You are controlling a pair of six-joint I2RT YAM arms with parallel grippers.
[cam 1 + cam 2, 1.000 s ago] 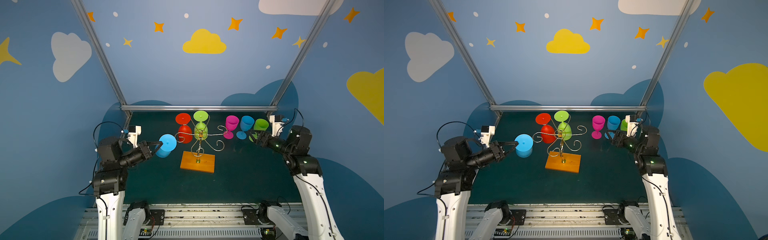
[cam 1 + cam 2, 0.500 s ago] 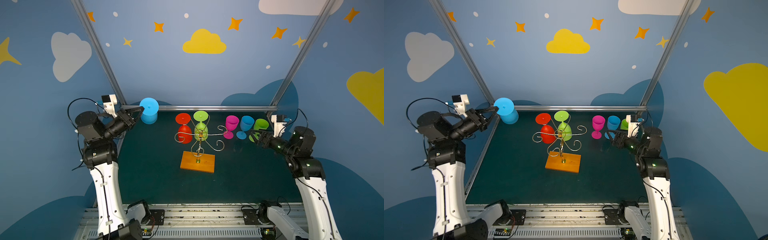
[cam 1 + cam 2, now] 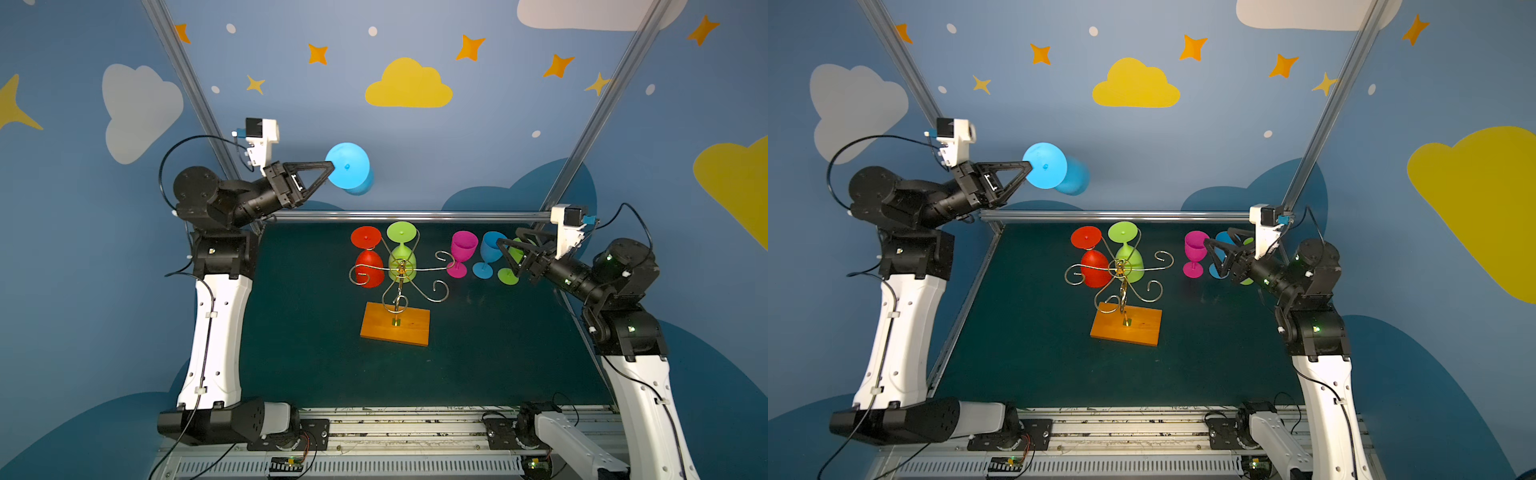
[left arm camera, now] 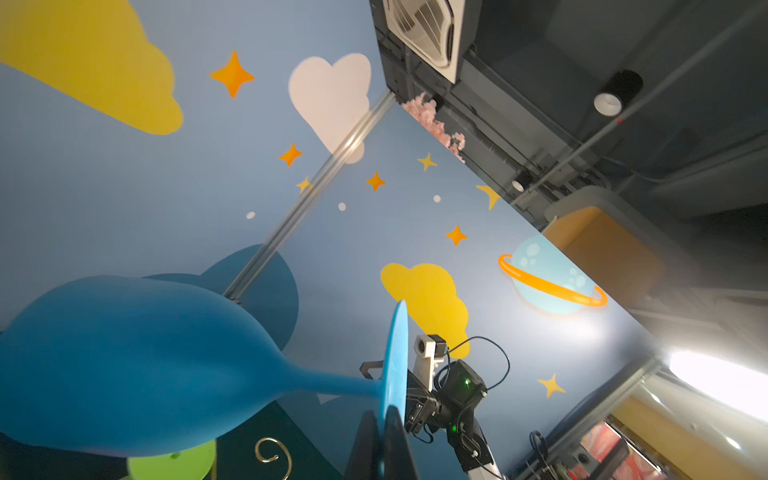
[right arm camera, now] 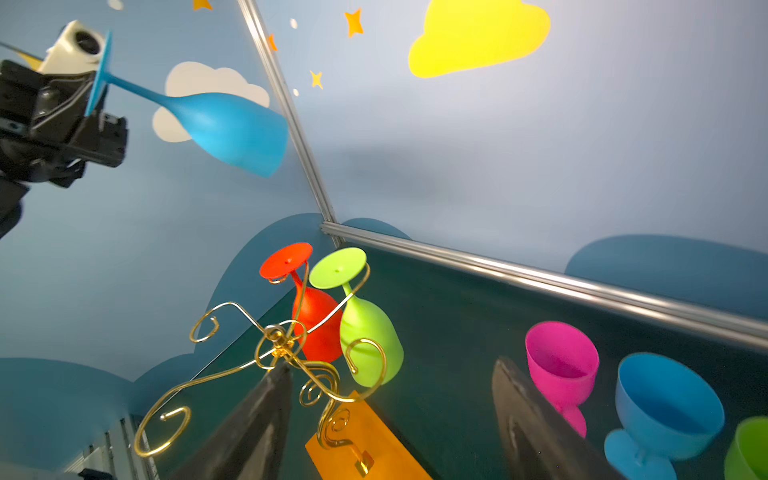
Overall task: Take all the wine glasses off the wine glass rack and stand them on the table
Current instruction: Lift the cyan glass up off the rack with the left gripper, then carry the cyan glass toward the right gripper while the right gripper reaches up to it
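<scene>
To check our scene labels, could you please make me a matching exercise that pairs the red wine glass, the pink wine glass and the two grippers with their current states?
Things:
1. red wine glass
2. pink wine glass
3. left gripper
4. right gripper

States:
A. open, holding nothing
B. standing upright on the table
C. shut on the foot of the raised blue wine glass
D. hanging upside down on the wine glass rack

Pairs: 1-D, 2-B, 3-C, 4-A.
</scene>
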